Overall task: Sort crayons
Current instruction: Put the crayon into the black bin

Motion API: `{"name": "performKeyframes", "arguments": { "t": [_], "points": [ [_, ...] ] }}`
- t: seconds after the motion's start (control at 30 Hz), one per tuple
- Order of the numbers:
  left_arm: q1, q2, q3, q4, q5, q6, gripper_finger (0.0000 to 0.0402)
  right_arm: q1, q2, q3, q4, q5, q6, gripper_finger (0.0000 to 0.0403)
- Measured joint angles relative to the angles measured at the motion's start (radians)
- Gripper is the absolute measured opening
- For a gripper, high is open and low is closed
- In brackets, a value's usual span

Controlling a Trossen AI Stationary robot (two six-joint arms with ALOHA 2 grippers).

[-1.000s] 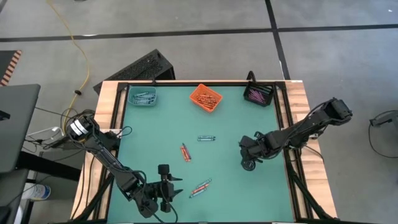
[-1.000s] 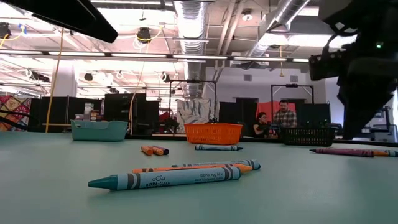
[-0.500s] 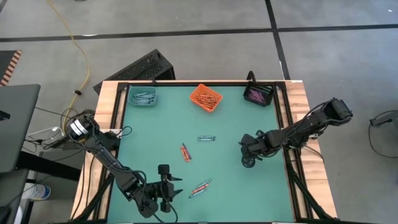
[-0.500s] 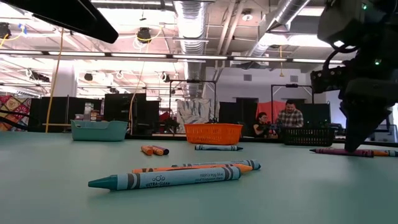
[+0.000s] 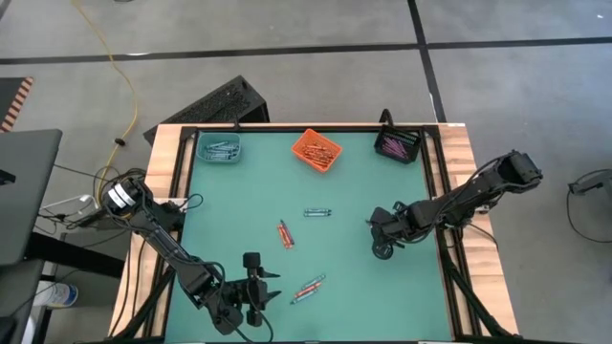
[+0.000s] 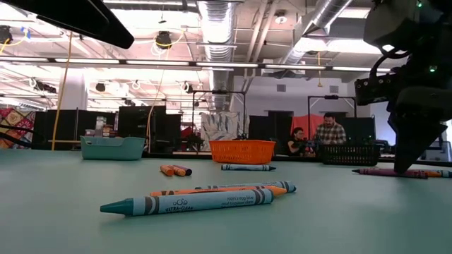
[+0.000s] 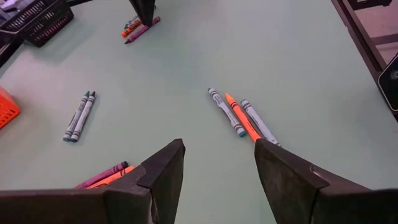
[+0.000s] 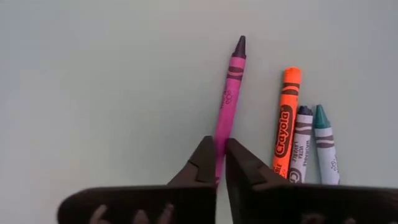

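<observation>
While the left gripper [image 5: 260, 290] just hangs near the front edge of the table [image 5: 363, 277] with its fingers [image 7: 163, 177] spread apart and nothing between them, the right gripper [image 8: 221, 163] is down on the mat on the right side, fingers pinched nearly together around the end of a pink crayon [image 8: 227, 107]. Can't tell if it's lifted, it looks flat on the mat. Right next to it lie 3 more: an orange crayon [image 8: 284, 130], a grey one [image 8: 301, 143] and a teal one [image 8: 324, 143], all roughly parallel and almost touching each other. The low view shows that same gripper's tip touching down by the pink crayon [image 6: 388, 172]. Just ahead of the left gripper there's a bunch of 3 crayons [image 7: 239, 116], orange in the middle with a blue-grey one on each side, seen up close in the low view too [image 6: 198, 199]. Mid table there's a pair of blue-grey ones [image 5: 317, 212] side by side, and a bit left of them a short orange and purple pair [image 5: 284, 234]. Along the back edge sit 3 bins: teal bin [image 5: 220, 149] on the left with blue-grey crayons in it, orange bin [image 5: 316, 150] in the middle full of orange ones, black bin [image 5: 397, 144] on the right with pink-purple ones. In the room behind, 2 people [image 6: 316, 133] sit well back from the table.
</observation>
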Motion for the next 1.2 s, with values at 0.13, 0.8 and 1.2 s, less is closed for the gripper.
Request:
{"name": "performKeyframes", "arguments": {
  "t": [0.13,0.8,1.2],
  "points": [
    [0.000,0.000,0.000,0.000,0.000,0.000,0.0187,0.000,0.000,0.001,0.000,-0.002,0.000,0.0015],
    [0.000,0.000,0.000,0.000,0.000,0.000,0.0187,0.066,0.023,0.001,0.052,0.008,-0.011,0.0035],
    [0.003,0.000,0.000,0.000,0.008,0.002,0.0187,0.114,0.144,0.058,0.035,0.052,-0.029,0.0050]
  ]
}}
